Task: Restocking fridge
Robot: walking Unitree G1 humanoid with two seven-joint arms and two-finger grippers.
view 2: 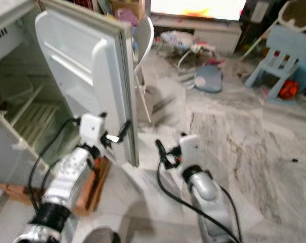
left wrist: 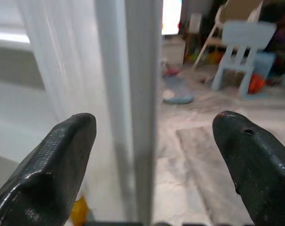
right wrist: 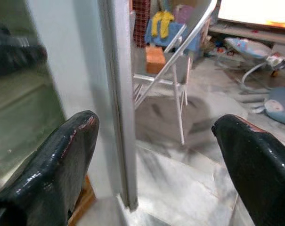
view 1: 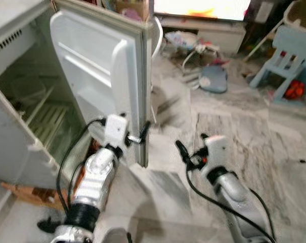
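Left eye view has the white fridge (view 1: 21, 101) standing open on the robot's left, its door (view 1: 99, 76) swung out toward the camera so the bare inner liner and its moulded shelf rails face the robot. Inside the cabinet, pale wire shelves (view 1: 46, 121) can be made out, though what they carry is too blurred to tell. The left gripper (view 1: 140, 135) is up at the door's free edge, low on the door; in the left wrist view its fingers (left wrist: 48, 174) are spread wide with the door edge (left wrist: 133, 94) running between them, one finger on the liner side and one on the outer side, and they hold nothing. The right gripper (view 1: 185, 152) hangs over the marbled floor (view 1: 233, 147) just right of the door's bottom corner; in the right wrist view its fingers (right wrist: 52, 169) are also spread wide and empty, pointing toward the door edge. Beyond the door a folding chair (right wrist: 180, 61) stands, and farther back a pale blue child's chair (view 1: 287, 63) sits near a bright screen (view 1: 203, 7).
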